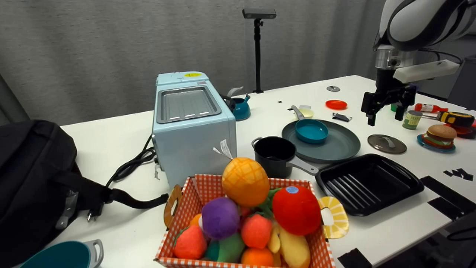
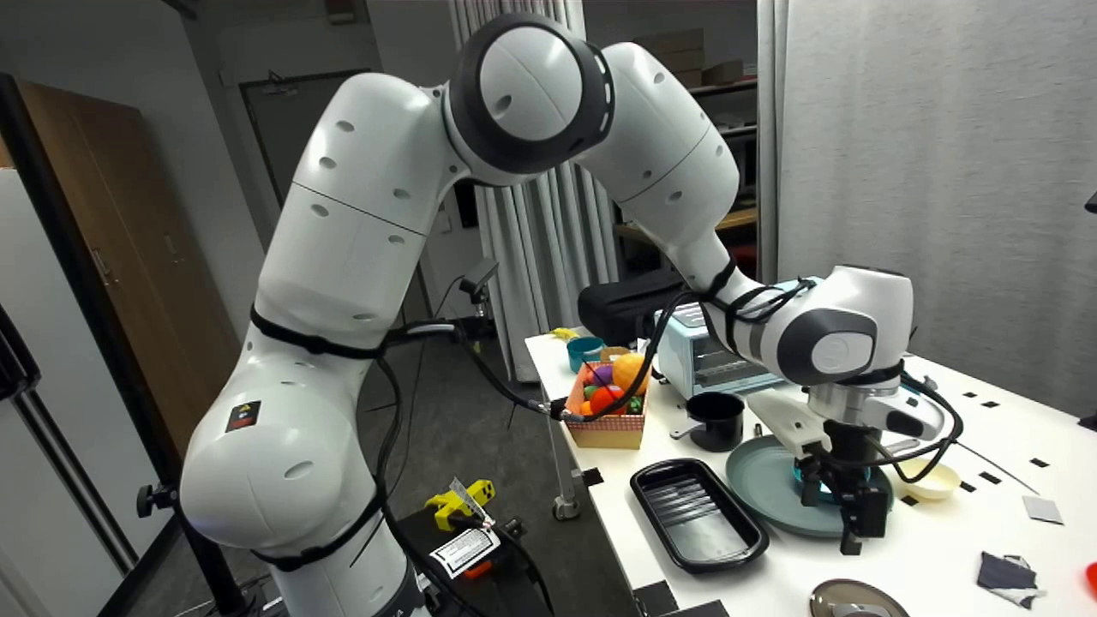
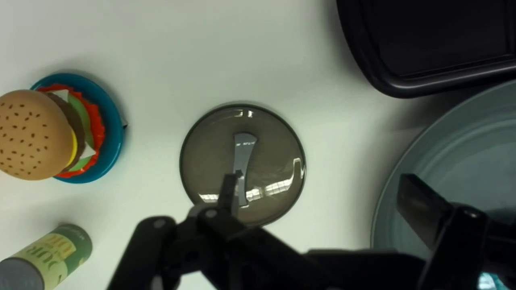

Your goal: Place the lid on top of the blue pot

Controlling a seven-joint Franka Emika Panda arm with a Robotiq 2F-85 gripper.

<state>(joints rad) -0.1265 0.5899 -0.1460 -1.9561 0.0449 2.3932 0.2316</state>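
Note:
The lid (image 1: 386, 144) is a round smoky brown-grey disc with a grey handle. It lies flat on the white table, also in the wrist view (image 3: 242, 161) and partly cut off in an exterior view (image 2: 836, 594). The blue pot (image 1: 311, 131) is a teal pot with a grey side handle, resting on the table by the fruit basket. My gripper (image 1: 385, 117) is open and empty above the table near the lid. In the wrist view, one finger of the gripper (image 3: 319, 179) overlaps the lid's handle, the other overlaps the platter. The gripper partly hides the teal pan on the platter.
A black grill tray (image 1: 372, 182) lies beside the platter and lid. A toy burger on a blue plate (image 3: 60, 131) and a can (image 3: 48, 257) stand on the lid's other side. A black pot (image 1: 274, 156), fruit basket (image 1: 208, 182) and toaster oven (image 1: 193, 149) stand beyond the platter.

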